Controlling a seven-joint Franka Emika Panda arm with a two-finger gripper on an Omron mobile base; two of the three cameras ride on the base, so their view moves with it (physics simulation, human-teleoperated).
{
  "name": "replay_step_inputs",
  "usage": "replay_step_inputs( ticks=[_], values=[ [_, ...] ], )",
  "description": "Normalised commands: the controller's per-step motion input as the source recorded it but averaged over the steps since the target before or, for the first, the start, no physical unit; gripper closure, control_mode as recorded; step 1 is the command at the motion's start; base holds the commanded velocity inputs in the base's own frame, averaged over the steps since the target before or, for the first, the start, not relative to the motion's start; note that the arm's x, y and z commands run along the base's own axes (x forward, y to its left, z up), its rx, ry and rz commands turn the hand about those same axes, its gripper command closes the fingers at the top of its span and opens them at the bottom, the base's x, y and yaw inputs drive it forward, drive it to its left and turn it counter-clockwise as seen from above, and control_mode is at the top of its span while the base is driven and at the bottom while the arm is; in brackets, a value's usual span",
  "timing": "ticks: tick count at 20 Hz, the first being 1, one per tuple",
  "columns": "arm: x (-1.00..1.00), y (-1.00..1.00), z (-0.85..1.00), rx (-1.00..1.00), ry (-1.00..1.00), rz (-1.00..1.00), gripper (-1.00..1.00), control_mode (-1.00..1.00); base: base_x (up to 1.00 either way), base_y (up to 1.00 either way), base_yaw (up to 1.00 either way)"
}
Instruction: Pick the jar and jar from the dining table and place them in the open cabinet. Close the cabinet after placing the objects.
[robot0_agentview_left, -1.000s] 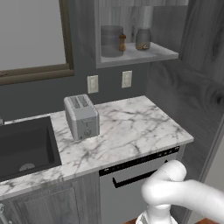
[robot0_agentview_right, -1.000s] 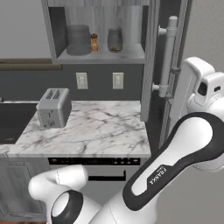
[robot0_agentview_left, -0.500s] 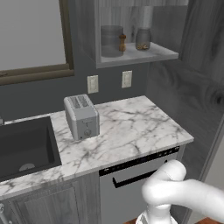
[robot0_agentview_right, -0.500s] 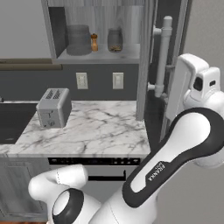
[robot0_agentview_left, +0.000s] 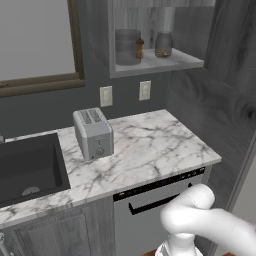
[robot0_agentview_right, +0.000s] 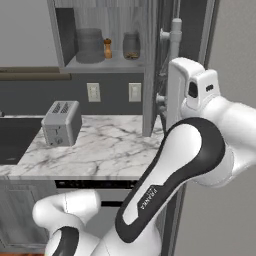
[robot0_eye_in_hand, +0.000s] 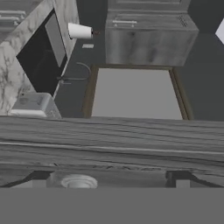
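Your gripper (robot0_eye_in_hand: 109, 177) is wide open and holds nothing; you see its two dark finger tips (robot0_eye_in_hand: 31, 178) far apart at the bottom of the hand view. The hand sits high up, right by the cabinet door (robot0_agentview_right: 150, 70) and its long silver handle (robot0_agentview_right: 175, 60). Just past the finger tips lies the grey wood edge of the cabinet (robot0_eye_in_hand: 109, 140), and the round mount of the door handle shows between the tips, a bit toward one side. From the base views, both jars are on the shelf inside the open cabinet: a big grey jar (robot0_agentview_left: 127, 46) and a smaller jar (robot0_agentview_left: 163, 45) with brown stuff in it. A little brown pepper mill (robot0_agentview_left: 140, 49) stands between them. Farther from the hand and lower down, a silver toaster (robot0_agentview_left: 93, 133) stands on the marble counter (robot0_agentview_left: 150, 150), next to the dark sink (robot0_agentview_left: 27, 167).
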Motion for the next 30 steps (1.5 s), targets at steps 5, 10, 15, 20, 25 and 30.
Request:
replay_step_inputs(
  ticks=[5, 10, 15, 20, 25, 30],
  values=[
    [-0.11, 0.75, 0.05, -0.03, 0.00, -0.01, -1.00, -1.00, 0.00, 0.00, 0.00],
    [0.00, 0.88, 0.09, -0.05, 0.00, -0.02, -1.00, -1.00, 0.00, 0.00, 0.00],
    [0.01, 0.99, 0.10, -0.06, 0.00, -0.11, -1.00, -1.00, 0.00, 0.00, 0.00],
    [0.32, 0.93, 0.05, -0.04, 0.02, -0.13, -1.00, -1.00, 0.00, 0.00, 0.00],
    [0.60, 0.29, 0.02, 0.00, -0.02, -0.01, -1.00, -1.00, 0.00, 0.00, 0.00],
    [-0.57, -0.59, 0.00, 0.05, -0.09, 0.08, -1.00, -1.00, 0.00, 0.00, 0.00]
  ],
)
